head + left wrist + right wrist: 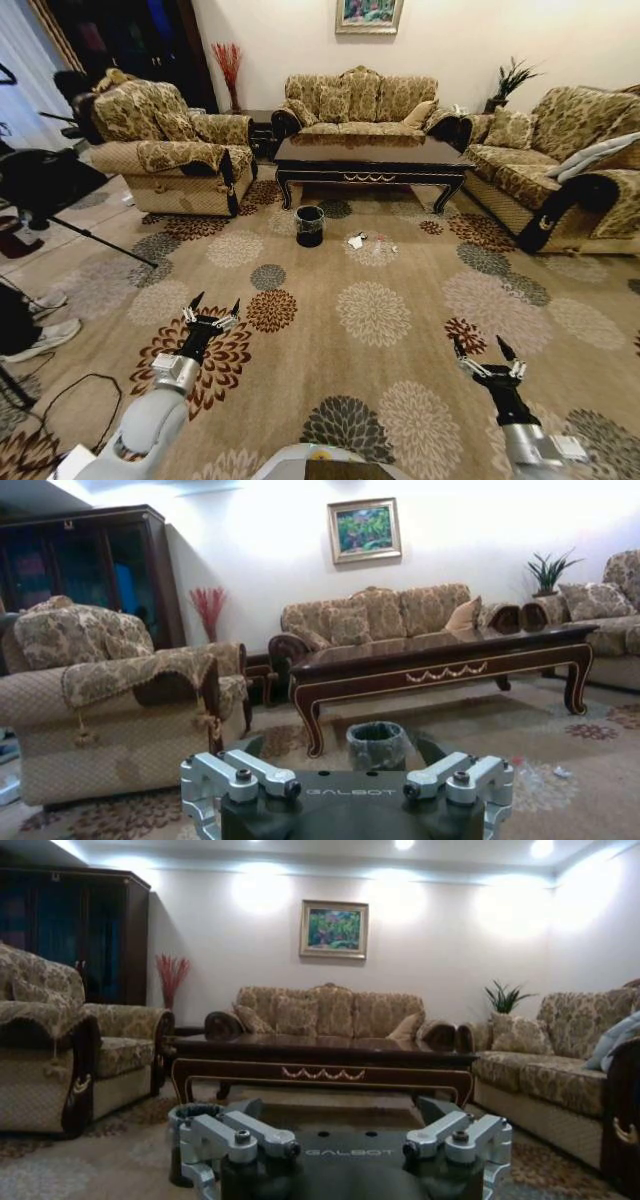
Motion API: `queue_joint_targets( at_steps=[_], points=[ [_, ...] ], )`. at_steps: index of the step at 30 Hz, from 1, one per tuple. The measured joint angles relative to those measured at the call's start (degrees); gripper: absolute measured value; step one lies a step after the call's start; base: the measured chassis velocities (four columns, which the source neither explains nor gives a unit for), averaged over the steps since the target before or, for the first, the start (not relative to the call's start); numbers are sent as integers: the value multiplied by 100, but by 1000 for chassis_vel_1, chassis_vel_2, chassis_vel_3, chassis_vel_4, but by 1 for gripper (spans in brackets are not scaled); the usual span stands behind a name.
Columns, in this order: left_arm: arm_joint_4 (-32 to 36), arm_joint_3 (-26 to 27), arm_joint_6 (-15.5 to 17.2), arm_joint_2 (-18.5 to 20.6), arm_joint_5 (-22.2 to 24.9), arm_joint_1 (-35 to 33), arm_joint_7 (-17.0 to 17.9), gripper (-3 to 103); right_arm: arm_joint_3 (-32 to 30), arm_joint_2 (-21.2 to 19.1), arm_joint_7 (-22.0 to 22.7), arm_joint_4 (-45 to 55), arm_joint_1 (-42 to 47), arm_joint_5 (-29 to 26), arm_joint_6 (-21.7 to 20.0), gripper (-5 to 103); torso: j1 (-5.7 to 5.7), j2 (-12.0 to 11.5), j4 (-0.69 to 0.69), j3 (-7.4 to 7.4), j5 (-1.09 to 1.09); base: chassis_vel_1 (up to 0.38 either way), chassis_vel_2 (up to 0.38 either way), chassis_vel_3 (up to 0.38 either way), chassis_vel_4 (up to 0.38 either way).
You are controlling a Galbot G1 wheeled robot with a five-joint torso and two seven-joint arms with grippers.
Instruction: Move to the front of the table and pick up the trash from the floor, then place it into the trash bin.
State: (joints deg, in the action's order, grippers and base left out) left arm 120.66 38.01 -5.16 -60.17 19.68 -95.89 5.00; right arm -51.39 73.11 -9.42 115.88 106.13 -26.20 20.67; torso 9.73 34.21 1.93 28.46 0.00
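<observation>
The long dark-brown table (370, 155) stands ahead before the back sofa, also seen in the left wrist view (440, 660) and the right wrist view (320, 1057). On the patterned floor (380, 330) in front of it stands the small black trash bin (309, 225) (377, 744) (188, 1121). Just right of the bin lies the trash (366, 241), a white paper piece and small bits; some litter shows on the carpet (556, 772). My left gripper (213, 308) and right gripper (485, 352) are held low over the carpet, both open and holding nothing, well short of the trash.
An armchair (170, 150) sits at left, a sofa (360, 98) behind the table, another sofa (560, 165) at right. A tripod and cables (60, 225) lie at far left. Open carpet stretches between me and the bin.
</observation>
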Motion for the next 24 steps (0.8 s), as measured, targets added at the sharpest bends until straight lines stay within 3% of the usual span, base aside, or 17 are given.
queue_joint_targets(
  at_steps=[24],
  points=[
    [39,89,-78,-157,-109,-289,43,100,57,118,72,-40,87,330,41,100,-222,-552,0,-331,1,0,0,0,0]
  ],
)
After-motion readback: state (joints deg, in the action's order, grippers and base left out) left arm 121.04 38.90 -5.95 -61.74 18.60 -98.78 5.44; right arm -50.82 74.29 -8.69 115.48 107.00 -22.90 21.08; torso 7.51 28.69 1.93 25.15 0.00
